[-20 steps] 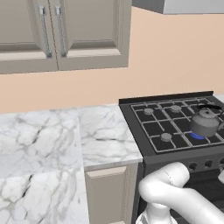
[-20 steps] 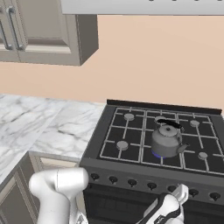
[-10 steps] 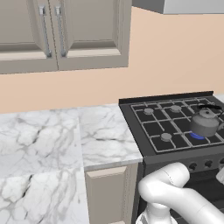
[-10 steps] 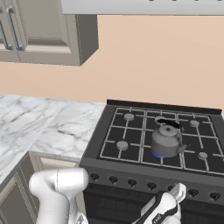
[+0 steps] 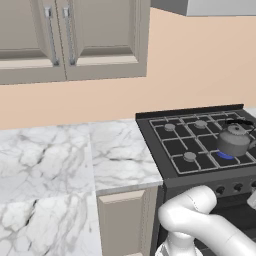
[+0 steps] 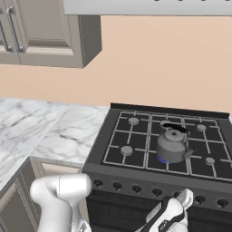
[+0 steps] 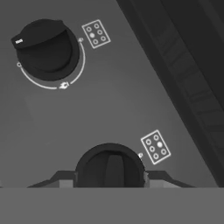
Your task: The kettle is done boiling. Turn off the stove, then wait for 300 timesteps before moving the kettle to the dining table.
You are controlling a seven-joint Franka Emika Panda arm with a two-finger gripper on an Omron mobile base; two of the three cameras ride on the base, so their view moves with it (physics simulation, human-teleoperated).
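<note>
The grey kettle [image 5: 234, 140] [image 6: 172, 145] stands upright on the front middle burner of the black stove [image 5: 181, 149] [image 6: 135, 146], with a blue flame [image 6: 161, 159] under it. My gripper [image 6: 183, 200] [image 7: 109, 180] is low at the stove's front panel, below the kettle. In the hand view a black knob [image 7: 109, 165] sits between the two fingertips, which press on its sides. A second knob [image 7: 46, 47] lies up and to the left on the panel. The dining table is out of view.
White marble counter [image 5: 60, 165] [image 6: 50, 131] runs left of the stove over beige cabinet doors. Beige wall cabinets [image 5: 65, 35] hang above it. A row of black knobs [image 6: 136, 189] lines the stove front.
The fingers have closed in from wide open onto the sides of the knob. The hand has edged a little closer to the stove front. Kettle and flame are unchanged.
</note>
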